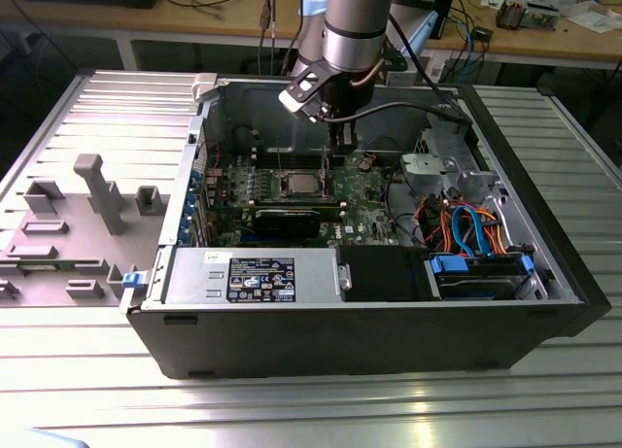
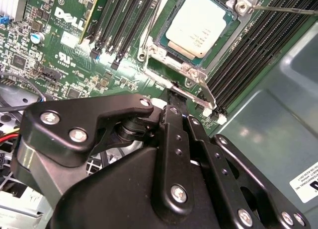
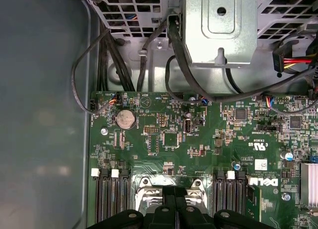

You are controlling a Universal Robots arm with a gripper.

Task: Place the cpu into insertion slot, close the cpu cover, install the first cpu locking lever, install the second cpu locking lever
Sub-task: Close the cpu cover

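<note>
Exterior view's left: grey moulded fixtures (image 1: 92, 190) on the ribbed table (image 1: 292, 409), well apart from the work.

Centre: an open black case (image 1: 389, 341) with a green board (image 1: 374, 190). The slot (image 1: 296, 185) sits mid-frame. In the second wrist view the cpu (image 2: 198, 26), a flat matt-silver square, lies seated in it. The cover (image 2: 150, 35), a thin bright steel frame, is still open on the gripper's side of it. A lever (image 2: 283, 9), a thin wire rod, runs out over the black memory slots (image 2: 124, 20); whether it is hooked cannot be told.

The gripper (image 1: 340, 145) hovers just up and right of the slot, fingers (image 2: 171, 119) pressed together, holding nothing.

Judgement: cover-closing stage. Push the raised cover over and down, and keep off the cpu.

Right: grey drive cage (image 1: 442, 171), orange and blue cables (image 1: 466, 224).
</note>
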